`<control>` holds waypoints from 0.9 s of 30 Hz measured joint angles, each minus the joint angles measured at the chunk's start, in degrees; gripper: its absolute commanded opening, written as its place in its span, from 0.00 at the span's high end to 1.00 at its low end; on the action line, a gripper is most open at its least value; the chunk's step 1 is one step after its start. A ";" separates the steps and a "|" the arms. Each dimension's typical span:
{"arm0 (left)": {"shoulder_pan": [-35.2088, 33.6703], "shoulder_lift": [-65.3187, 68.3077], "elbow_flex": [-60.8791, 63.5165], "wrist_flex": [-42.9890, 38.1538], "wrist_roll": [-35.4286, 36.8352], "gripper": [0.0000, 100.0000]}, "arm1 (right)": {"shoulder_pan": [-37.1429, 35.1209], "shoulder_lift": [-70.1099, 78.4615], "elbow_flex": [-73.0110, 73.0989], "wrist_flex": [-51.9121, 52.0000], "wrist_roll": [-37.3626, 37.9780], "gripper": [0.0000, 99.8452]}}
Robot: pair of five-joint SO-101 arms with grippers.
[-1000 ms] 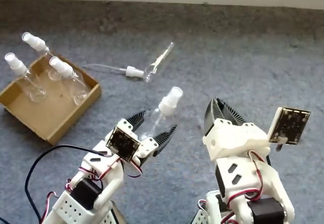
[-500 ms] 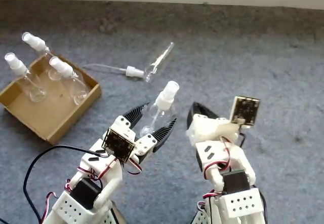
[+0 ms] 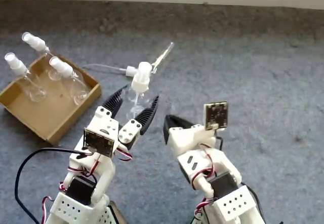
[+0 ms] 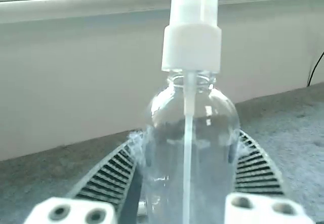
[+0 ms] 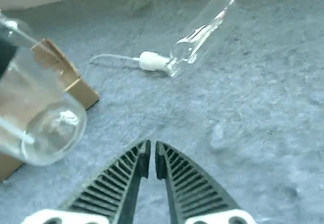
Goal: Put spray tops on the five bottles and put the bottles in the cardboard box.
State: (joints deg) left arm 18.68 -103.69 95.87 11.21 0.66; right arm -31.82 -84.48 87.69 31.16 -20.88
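My left gripper (image 3: 131,107) is shut on a clear bottle (image 3: 135,100) with a white spray top (image 3: 141,77), held upright above the carpet. In the left wrist view the bottle (image 4: 190,143) stands between the ribbed fingers (image 4: 109,176), with its spray top (image 4: 191,36) above. My right gripper (image 3: 171,125) sits just right of it, shut and holding nothing (image 5: 153,158). A bare bottle (image 3: 161,58) lies on the carpet beyond, its loose spray top (image 3: 134,72) beside its mouth. The cardboard box (image 3: 48,117) at the left holds three capped bottles (image 3: 66,74).
Grey carpet (image 3: 243,72) covers the floor, open to the right and far side. A pale wall runs along the far edge. A black cable (image 3: 30,163) loops near the left arm's base. The held bottle (image 5: 40,127) and the box edge (image 5: 63,77) appear in the right wrist view.
The left arm has carried the capped bottle away from the base and leftward, nearer the box. The right arm has swung left and drawn back, now close beside the left gripper.
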 measured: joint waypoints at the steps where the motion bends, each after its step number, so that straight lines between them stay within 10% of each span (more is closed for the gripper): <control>1: -0.09 0.00 0.00 -0.35 0.00 0.92 | -1.58 0.00 0.79 0.00 0.00 0.99; 13: -0.18 0.00 0.00 -4.31 0.70 0.92 | -16.53 0.00 2.37 -1.41 1.32 0.99; 27: -0.18 0.00 0.00 -4.31 13.19 0.92 | -17.58 0.00 8.18 -22.68 13.63 0.99</control>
State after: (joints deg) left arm 18.51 -103.69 95.87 6.90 13.85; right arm -49.41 -84.48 95.87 8.48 -7.25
